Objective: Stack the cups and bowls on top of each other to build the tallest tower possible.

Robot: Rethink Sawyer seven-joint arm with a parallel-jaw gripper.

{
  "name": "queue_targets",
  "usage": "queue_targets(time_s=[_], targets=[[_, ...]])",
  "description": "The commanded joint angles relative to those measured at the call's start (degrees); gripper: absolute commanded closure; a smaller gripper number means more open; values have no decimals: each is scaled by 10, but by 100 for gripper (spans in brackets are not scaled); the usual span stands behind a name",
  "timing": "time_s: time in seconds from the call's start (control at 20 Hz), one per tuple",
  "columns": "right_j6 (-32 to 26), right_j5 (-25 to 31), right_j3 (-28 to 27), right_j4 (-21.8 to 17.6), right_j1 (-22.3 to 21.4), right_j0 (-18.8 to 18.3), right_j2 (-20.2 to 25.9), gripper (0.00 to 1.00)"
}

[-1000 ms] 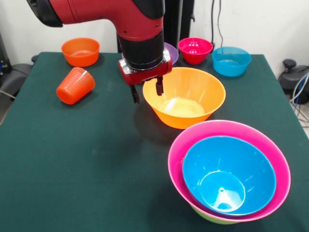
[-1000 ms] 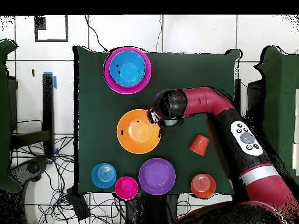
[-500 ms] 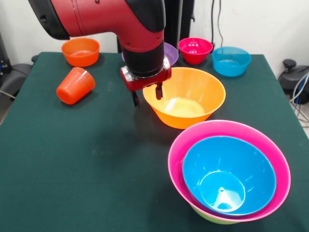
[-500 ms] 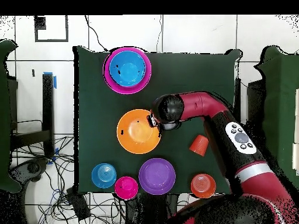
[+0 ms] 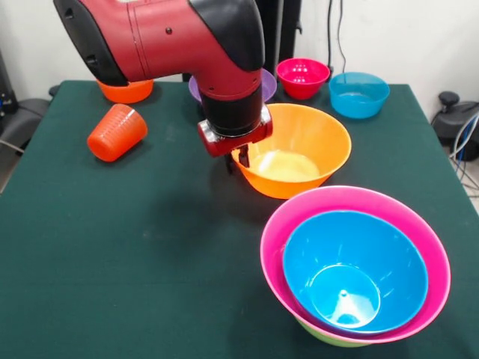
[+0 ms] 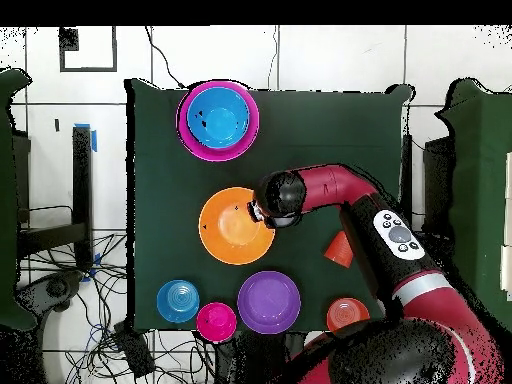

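1. The red and black arm's gripper [image 5: 236,158] sat at the rim of the large glossy orange plastic bowl [image 5: 299,158]; whether its fingers gripped the rim could not be told.
2. The orange-red ribbed translucent tumbler [image 5: 116,132] lay on its side, well apart.
3. The tower [image 5: 355,265], a blue bowl nested in the big pink one, stood upright, mouth up.
4. All rested on a dark green table [image 5: 127,254] before a white wall [image 5: 408,37].

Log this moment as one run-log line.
gripper: at large orange bowl rim, grip unclear | tower: pink, blue, green nested | cup: on its side
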Motion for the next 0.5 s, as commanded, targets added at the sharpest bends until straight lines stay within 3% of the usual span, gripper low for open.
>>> queue_targets(time_s=[0.05,0.5], targets=[[-24,-49,11,-35,21,14,-20,100],[-44,-34,28,-30,4,6,-20,100]])
